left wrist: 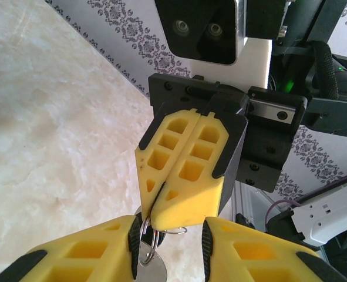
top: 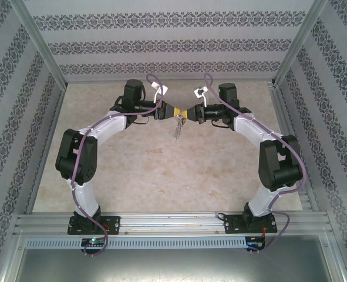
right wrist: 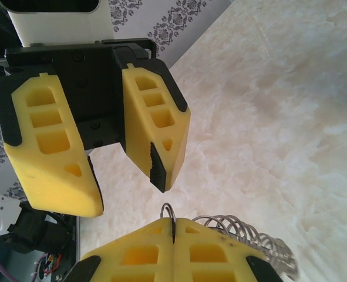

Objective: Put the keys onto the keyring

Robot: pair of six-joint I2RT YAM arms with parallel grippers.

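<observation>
— Yellow fingertips meet nose to nose on my top view: left gripper (top: 174, 111) and right gripper (top: 188, 113) sit tip to tip, raised over the marbled table (top: 161, 176), towards its far side. The keyring (top: 178, 126) dangles just below where they meet, clear of the table.

— Which one has it?

— From up there I can't tell. On the left wrist camera the right gripper points down from above with its jaws pressed flat together, and a thin wire ring (left wrist: 179, 230) pokes out at their tips. So the right one is clamped on the keyring.

— And the left?

— Its jaws stand apart, one on either side of the right gripper's tips. More rings and a flat silvery piece (left wrist: 152, 269) hang in that gap, close against one finger. Whether they touch it, I can't say, and the piece is cut off at the frame's edge, so I can't tell what it is.

— Right wrist?

— Same story. My fingers there are closed, seam tight, with the wire ring standing up out of the seam. A silvery coil (right wrist: 243, 230) of the chain lies just beside them, blurred. Opposite, the left gripper's fingers stand parted, its black body showing through the gap.
</observation>
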